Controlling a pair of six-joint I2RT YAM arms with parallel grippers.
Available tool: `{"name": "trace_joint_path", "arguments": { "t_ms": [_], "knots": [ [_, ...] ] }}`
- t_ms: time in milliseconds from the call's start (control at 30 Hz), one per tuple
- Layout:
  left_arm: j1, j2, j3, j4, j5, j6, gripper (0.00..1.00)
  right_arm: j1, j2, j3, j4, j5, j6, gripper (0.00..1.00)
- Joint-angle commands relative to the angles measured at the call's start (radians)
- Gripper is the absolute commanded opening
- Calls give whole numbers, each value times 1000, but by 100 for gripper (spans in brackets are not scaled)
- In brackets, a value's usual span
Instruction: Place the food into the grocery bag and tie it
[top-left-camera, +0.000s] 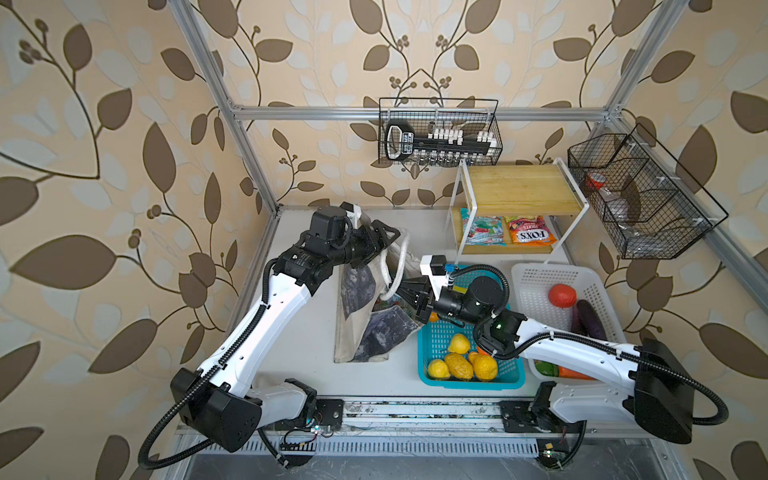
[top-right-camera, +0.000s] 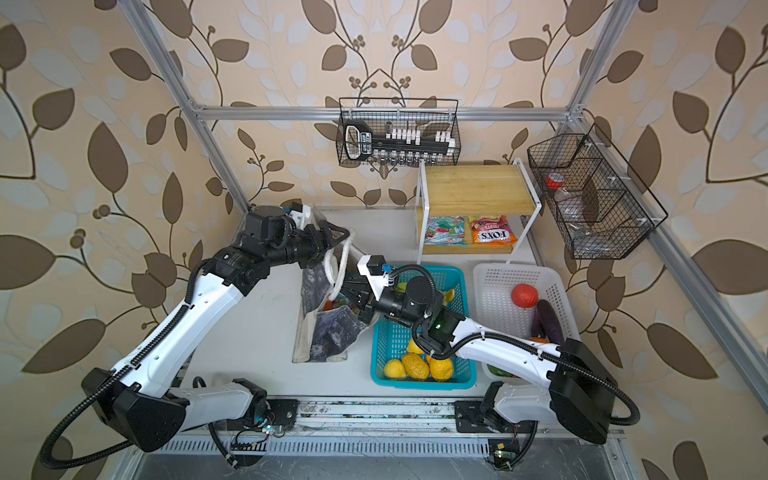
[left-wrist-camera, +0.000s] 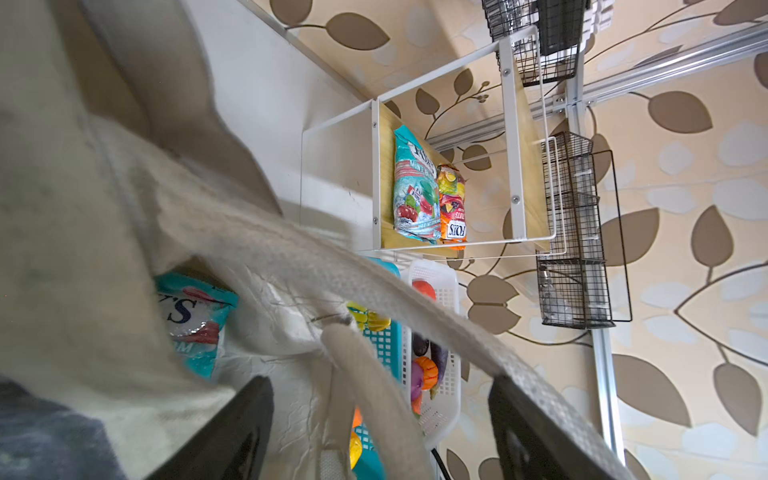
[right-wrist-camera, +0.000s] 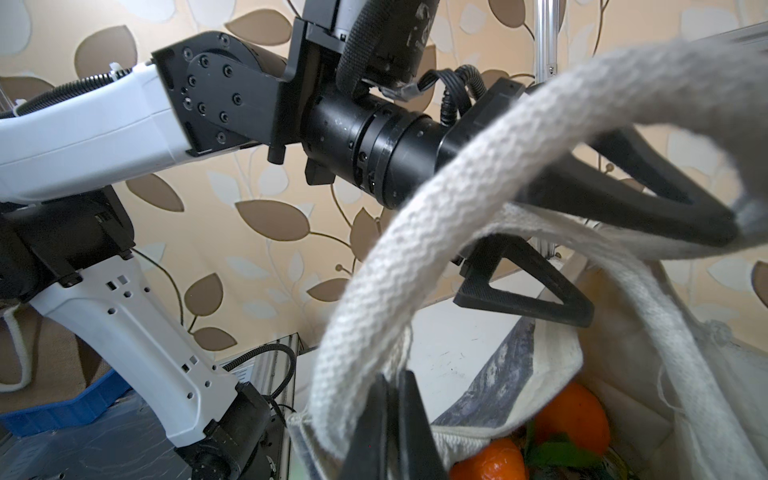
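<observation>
Tying is the step in hand, judging by how things lie. The bench is carrying the grocery bag at its middle, slumped on its side just left of the blue basket, with its mouth gaping toward the two arms.

The left pincer is reaching over the far end of the bag with its jaws standing wide apart and gripping nothing. In the left wrist view a thick white handle is running up between its fingers, and in the right wrist view that handle is draping over one of them.

The right pincer is working at the bag's mouth with its jaws fully closed. The lower end of the handle is meeting its fingers there, but whether any cloth is nipped between them cannot be told.

Food is already lying inside: an orange is showing in the opening, and a light blue snack packet is tucked under the canvas.

The next move is probably calling for the left pincer to close on the looped handle and draw it across the other strap, while the right pincer is anchoring its end so the soft bag is not dragged or tipped.
</observation>
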Motion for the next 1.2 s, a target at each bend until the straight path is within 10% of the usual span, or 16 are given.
{"name": "trace_joint_path", "arguments": {
  "t_ms": [0, 233, 533, 700, 1167],
  "knots": [
    [3, -26, 10, 63, 48, -18, 56, 9, -22, -9, 36, 7, -27, 0],
    [6, 15, 29, 50, 97, -2, 0, 9, -30, -12, 16, 17, -38, 0],
    [6, -13, 181, -82, -4, 128, 0, -40, -109, -13, -76, 50, -30, 21],
    [4, -16, 198, -40, 31, 109, 0, -130, -129, -25, -81, 12, 31, 62],
    [1, -41, 274, -110, 77, 192, 0, -177, 177, 233, -187, -358, -119, 74]
  ]
}}
